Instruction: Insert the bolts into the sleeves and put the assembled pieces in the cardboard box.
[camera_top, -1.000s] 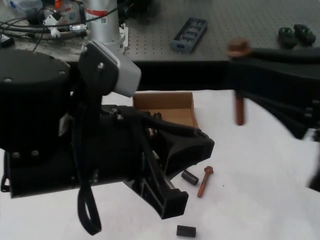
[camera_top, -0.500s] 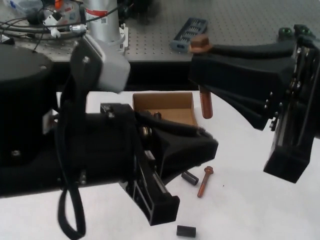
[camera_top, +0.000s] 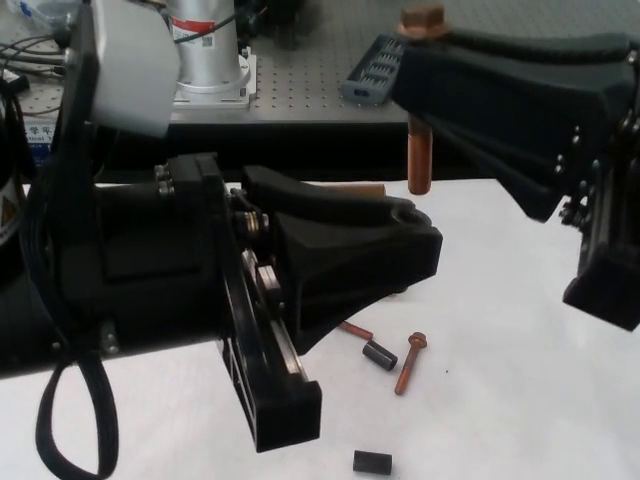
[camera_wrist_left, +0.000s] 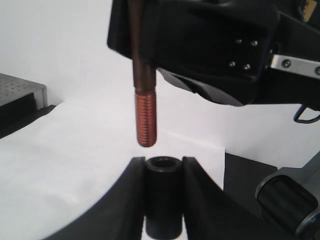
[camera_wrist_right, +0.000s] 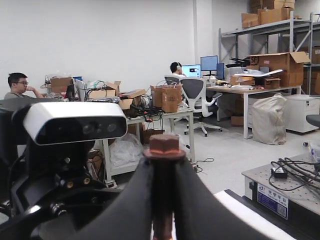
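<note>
The left gripper (camera_wrist_left: 163, 167) is clamped snugly on an upright black sleeve (camera_wrist_left: 163, 205). Directly above the left gripper, the right gripper (camera_wrist_right: 163, 200) pinches a copper bolt (camera_wrist_left: 144, 120) under its head, with the threaded tip just clear of the sleeve's mouth. A second ago that bolt hung well to the right of the left gripper. On the white sheet (camera_top: 520, 400) below the left gripper lie a loose sleeve (camera_top: 379, 354), a second loose sleeve (camera_top: 372, 462), a loose bolt (camera_top: 409, 363) and what seems to be a half-hidden bolt (camera_top: 355, 330).

matte black right gripper (camera_top: 418, 75), silver screws (camera_wrist_left: 246, 66), grey wrist camera (camera_top: 125, 60), looped black cable (camera_top: 45, 425)
</note>
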